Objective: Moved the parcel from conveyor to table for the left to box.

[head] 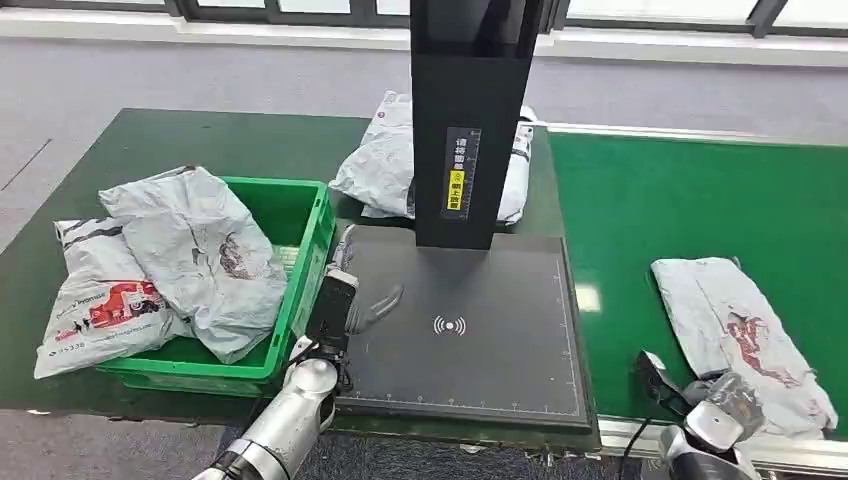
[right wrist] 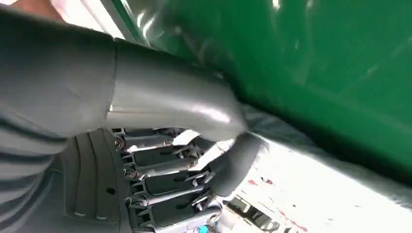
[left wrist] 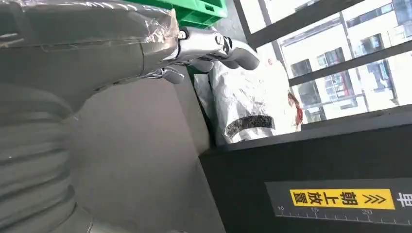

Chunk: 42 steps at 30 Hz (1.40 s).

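Note:
A grey parcel (head: 738,332) with red print lies flat on the green conveyor (head: 680,200) at the right. My right hand (head: 728,397) is at its near corner. In the right wrist view the thumb (right wrist: 228,167) lies over the parcel's edge (right wrist: 320,194) with the fingers (right wrist: 165,189) on its other side, pinching it. My left hand (head: 362,305) hovers over the black scanner pad (head: 470,340) beside the green bin (head: 310,270), fingers (left wrist: 214,46) spread and holding nothing. Two grey parcels (head: 200,255) lie in and over that bin.
The black scanner post (head: 470,120) rises from the pad's far edge. Behind it lies another grey parcel (head: 375,165), also seen past the left hand (left wrist: 248,102). The green table (head: 140,140) extends left and behind the bin.

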Available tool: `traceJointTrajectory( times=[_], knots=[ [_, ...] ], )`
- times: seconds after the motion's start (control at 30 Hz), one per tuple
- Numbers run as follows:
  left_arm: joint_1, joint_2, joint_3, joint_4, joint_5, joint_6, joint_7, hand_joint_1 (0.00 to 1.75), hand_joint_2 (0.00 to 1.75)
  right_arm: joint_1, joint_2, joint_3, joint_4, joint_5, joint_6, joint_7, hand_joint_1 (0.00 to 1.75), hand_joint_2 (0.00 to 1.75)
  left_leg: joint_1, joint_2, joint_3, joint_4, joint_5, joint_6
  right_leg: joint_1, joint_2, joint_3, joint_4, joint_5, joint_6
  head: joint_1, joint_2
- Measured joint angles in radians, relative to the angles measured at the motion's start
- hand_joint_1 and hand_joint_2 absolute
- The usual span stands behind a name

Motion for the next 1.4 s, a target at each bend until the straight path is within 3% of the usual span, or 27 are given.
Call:
traceJointTrajectory(
  times=[0.23, 0.33, 0.43, 0.5, 0.6, 0.7, 0.87, 1.0, 1.2, 1.23, 1.27, 1.3, 1.4],
  knots=[
    [-0.011, -0.002, 0.0, 0.005, 0.0, -0.008, 0.0, 0.0, 1.75, 0.0, -0.011, -0.002, 0.007, 0.001, 0.087, -0.018, 1.75, 1.75, 0.003, 0.0, 0.001, 0.0, -0.002, 0.0, 0.003, 0.0, -0.001, -0.002, -0.001, 0.0, 0.0, 0.0],
    [-0.013, -0.002, 0.0, 0.011, 0.01, -0.005, -0.005, 0.0, 1.75, 0.001, -0.011, -0.013, 0.006, 0.0, 0.105, -0.089, 1.75, 1.75, 0.006, 0.0, 0.002, 0.0, -0.003, 0.0, 0.006, 0.0, 0.004, -0.004, -0.001, 0.0, 0.0, 0.0],
    [0.001, 0.003, 0.001, -0.002, 0.014, 0.02, -0.003, 0.0, 1.75, 0.004, 0.009, -0.032, -0.009, -0.011, -0.034, -0.225, 1.75, 1.75, 0.006, 0.001, 0.0, -0.001, -0.003, 0.0, 0.006, 0.001, 0.005, -0.004, 0.0, -0.001, 0.0, 0.0],
    [0.031, 0.011, 0.01, -0.038, 0.012, 0.034, 0.009, 0.0, 1.75, 0.018, 0.042, -0.035, -0.054, -0.045, -0.146, -0.328, 1.75, 1.75, 0.006, 0.005, -0.009, -0.002, -0.004, -0.002, 0.006, 0.005, 0.003, -0.003, 0.0, -0.001, 0.0, 0.0],
    [0.08, 0.02, 0.035, -0.112, -0.037, 0.039, 0.035, 0.0, 1.75, 0.081, 0.145, -0.017, -0.273, -0.296, -0.22, -0.572, 1.75, 1.75, 0.006, 0.011, -0.005, -0.002, -0.003, -0.004, 0.005, 0.01, -0.007, 0.001, 0.001, -0.002, 0.0, 0.0],
    [0.099, 0.019, 0.055, -0.148, -0.082, 0.051, 0.039, 0.0, 1.75, 0.169, 0.224, 0.1, -0.565, -0.538, -0.189, -0.716, 1.75, 1.75, 0.006, 0.004, -0.01, -0.002, 0.001, -0.006, 0.005, 0.004, -0.013, 0.003, 0.002, -0.003, -0.001, 0.0],
    [0.103, 0.017, 0.077, -0.172, -0.109, 0.063, 0.037, 0.0, 1.75, 0.276, 0.28, 0.311, -0.911, -0.651, -0.174, -0.762, 1.75, 1.75, 0.006, 0.004, -0.011, -0.003, 0.001, -0.007, 0.005, 0.003, -0.014, 0.003, 0.0, -0.005, 0.0, 0.0],
    [0.105, 0.016, 0.082, -0.186, -0.123, 0.081, 0.024, 0.0, 1.75, 0.324, 0.29, 0.448, -1.028, -0.707, -0.107, -0.806, 1.75, 1.75, 0.005, 0.004, -0.011, -0.003, 0.001, -0.006, 0.004, 0.004, -0.014, 0.003, 0.0, -0.005, 0.0, 0.0],
    [0.114, 0.014, 0.082, -0.199, -0.123, 0.089, 0.016, 0.0, 1.75, 0.357, 0.296, 0.66, -1.104, -0.748, -0.012, -0.774, 1.75, 1.75, 0.005, 0.005, -0.011, -0.003, 0.001, -0.007, 0.004, 0.004, -0.014, 0.003, 0.0, -0.005, 0.0, 0.0],
    [0.114, 0.014, 0.082, -0.2, -0.123, 0.089, 0.016, 0.0, 1.75, 0.356, 0.296, 0.677, -1.105, -0.751, 0.014, -0.761, 1.62, 1.75, 0.005, 0.005, -0.011, -0.003, 0.001, -0.007, 0.004, 0.004, -0.014, 0.003, 0.0, -0.005, 0.0, 0.0],
    [0.114, 0.013, 0.082, -0.2, -0.123, 0.09, 0.016, 0.0, 1.75, 0.356, 0.295, 0.698, -1.105, -0.751, 0.037, -0.752, 0.09, 1.75, 0.005, 0.005, -0.011, -0.003, 0.001, -0.007, 0.004, 0.004, -0.015, 0.003, 0.0, -0.006, 0.0, 0.0],
    [0.114, 0.013, 0.082, -0.2, -0.123, 0.09, 0.016, 0.0, 1.75, 0.355, 0.295, 0.72, -1.104, -0.744, 0.055, -0.74, 0.0, 1.75, 0.005, 0.005, -0.011, -0.003, 0.001, -0.007, 0.004, 0.004, -0.015, 0.003, 0.0, -0.006, 0.0, 0.0],
    [0.113, 0.01, 0.082, -0.205, -0.123, 0.101, 0.018, 0.0, 1.75, 0.332, 0.295, 0.763, -1.071, -0.697, 0.088, -0.673, 0.0, 1.75, 0.005, 0.005, -0.011, -0.003, 0.001, -0.007, 0.004, 0.004, -0.014, 0.003, 0.0, -0.006, 0.0, 0.0]
  ],
)
